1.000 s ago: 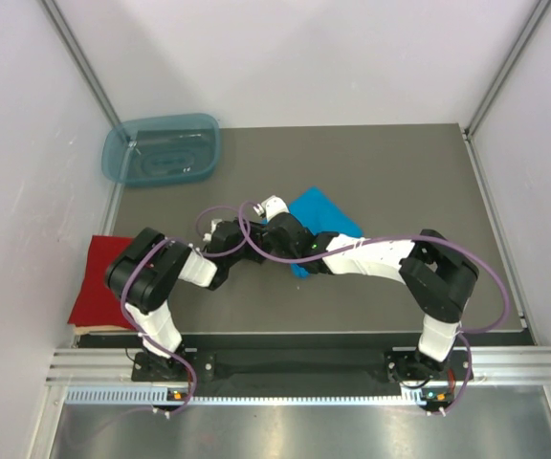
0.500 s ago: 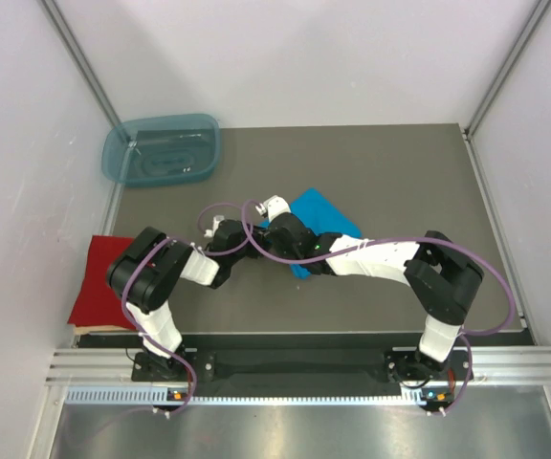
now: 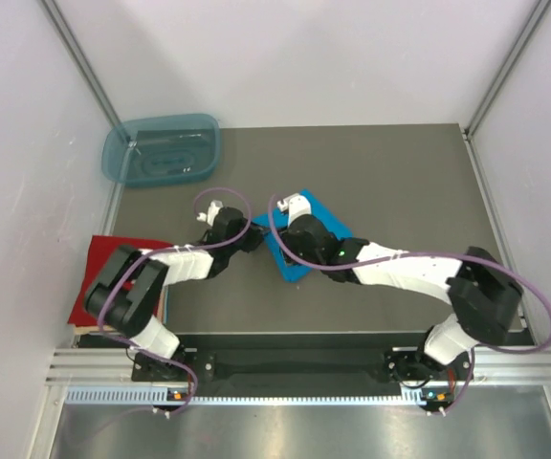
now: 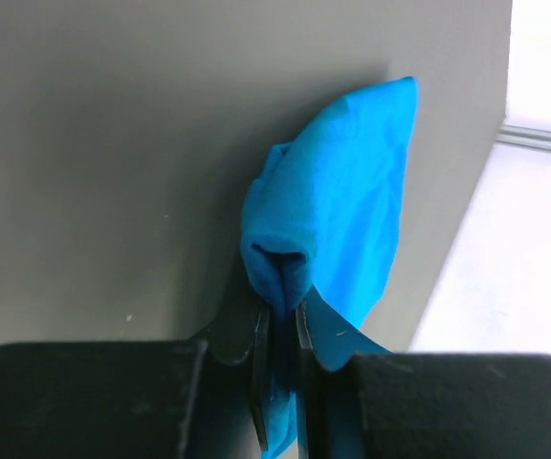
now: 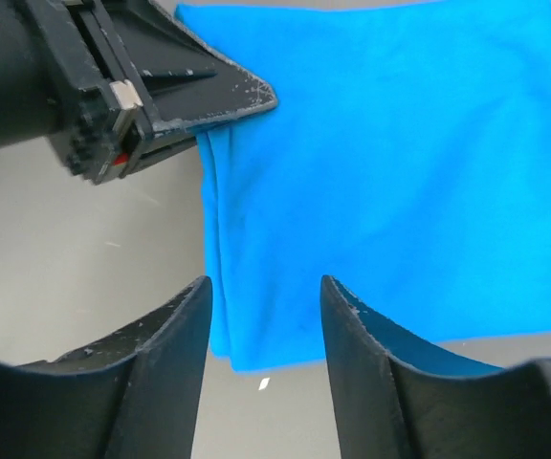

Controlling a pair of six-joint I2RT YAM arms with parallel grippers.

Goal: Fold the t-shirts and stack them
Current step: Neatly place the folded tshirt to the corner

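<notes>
Left fingers (image 4: 260, 354) clamped on a fold of the blue t-shirt (image 4: 342, 201). Right fingers (image 5: 165, 354) spread apart just over it. Red t-shirt (image 3: 103, 263) sits at the table (image 3: 400, 182) left edge.

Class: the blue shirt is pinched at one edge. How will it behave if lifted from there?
Probably floppy: the blue shirt bunches into a soft fold where the left gripper pinches it. Likely light, since that small pinch holds the edge up. It may well sag and unfold, as only one point is gripped.

Bright, even, diffuse light with soft shadows; close fingers (image 5: 151, 382) slightly blurred in wrist views
</notes>
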